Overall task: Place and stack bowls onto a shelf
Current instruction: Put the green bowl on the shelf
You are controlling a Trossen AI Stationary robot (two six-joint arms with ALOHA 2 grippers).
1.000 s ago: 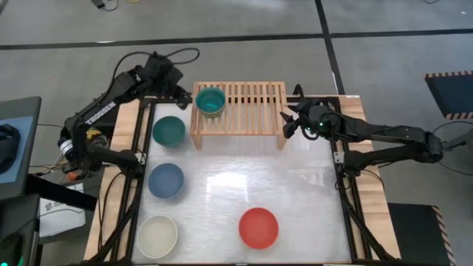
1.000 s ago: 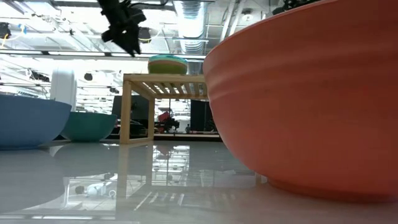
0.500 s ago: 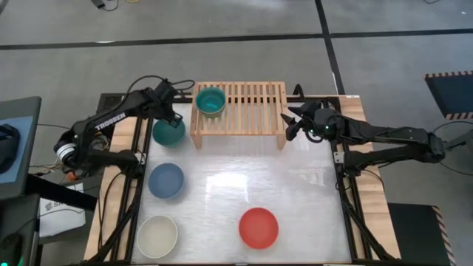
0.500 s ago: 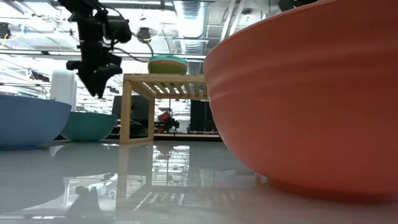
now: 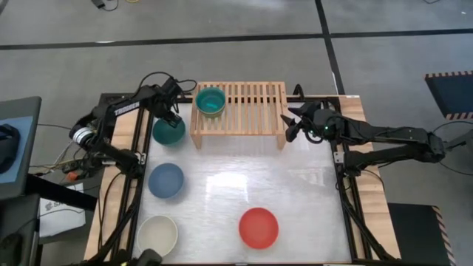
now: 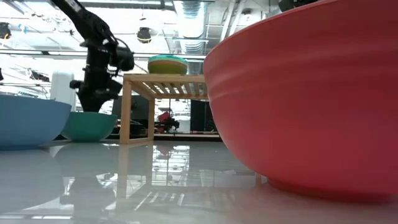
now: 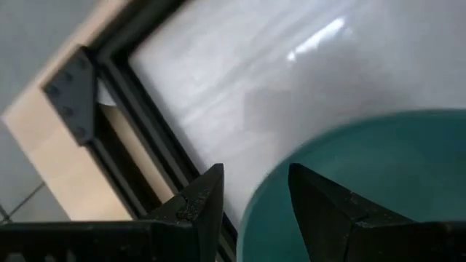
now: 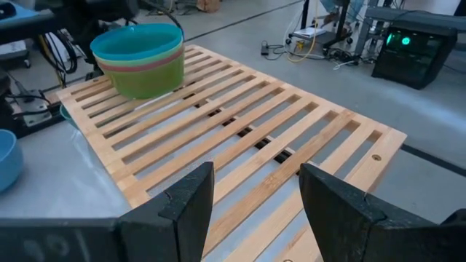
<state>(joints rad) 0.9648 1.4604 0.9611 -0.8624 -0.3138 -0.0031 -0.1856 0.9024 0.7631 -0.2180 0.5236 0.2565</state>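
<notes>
A stack of bowls (image 5: 211,101), teal on top over pink and lime green (image 8: 138,58), stands on the left end of the light-wood shelf (image 5: 247,111). A dark teal-green bowl (image 5: 168,133) sits on the table left of the shelf. My left gripper (image 5: 171,116) is open and low over this bowl's far rim (image 7: 251,204), one finger outside and one over the inside, apart from it. My right gripper (image 5: 290,125) is open and empty at the shelf's right end, above its slats (image 8: 255,138).
A blue bowl (image 5: 165,180), a cream bowl (image 5: 157,235) and a red bowl (image 5: 259,227) sit on the white table nearer the front. The red bowl fills the right of the low view (image 6: 311,93). The black table frame (image 7: 138,138) runs just beyond the dark bowl.
My left gripper has come away from above the shelf's left end, gone toward the table's left and near side, and come down to the dark teal-green bowl's far rim. My right gripper has kept still. No bowl has moved.
</notes>
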